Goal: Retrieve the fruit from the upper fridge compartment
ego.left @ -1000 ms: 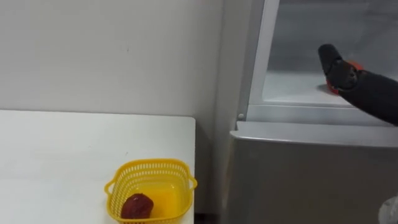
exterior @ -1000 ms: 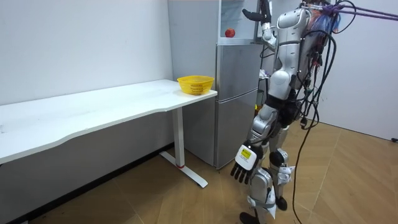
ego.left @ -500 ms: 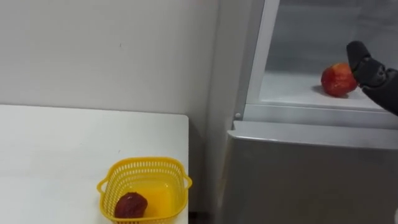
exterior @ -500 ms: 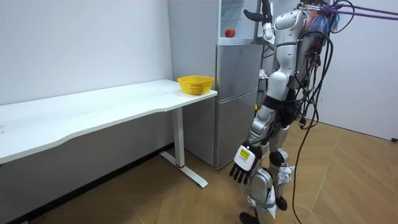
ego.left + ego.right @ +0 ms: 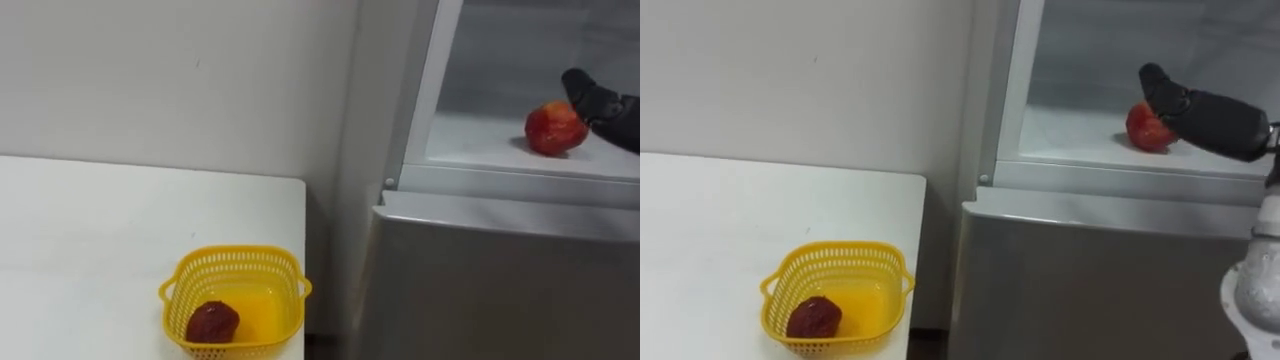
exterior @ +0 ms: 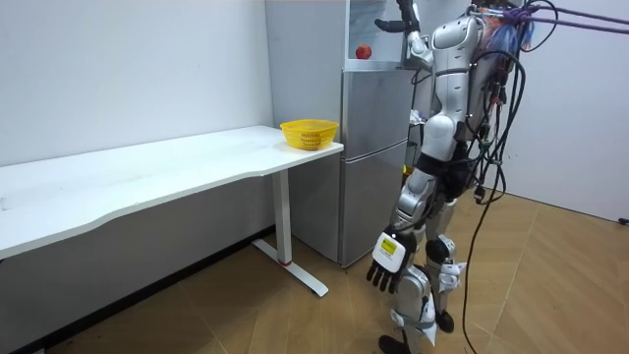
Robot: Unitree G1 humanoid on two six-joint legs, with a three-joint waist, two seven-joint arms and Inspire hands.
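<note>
A red apple (image 5: 555,128) lies on the white shelf (image 5: 480,150) of the open upper fridge compartment. My right hand (image 5: 1200,115) reaches into that compartment from the right. Its dark fingers are stretched out just above and to the right of the apple, and they do not close round it. In the room view the apple (image 6: 364,51) shows at the top of the fridge, with the raised right hand (image 6: 395,22) beside it. My left hand (image 6: 386,260) hangs relaxed by my thigh.
A yellow basket (image 5: 235,290) with a dark red fruit (image 5: 212,322) in it stands at the corner of the white table (image 5: 100,230), left of the fridge. The grey lower fridge door (image 5: 500,290) is closed. I stand right in front of the fridge.
The right hand, which covered the apple a second ago, has drawn back to its right, so the apple is now uncovered. The eye view has shifted slightly.
</note>
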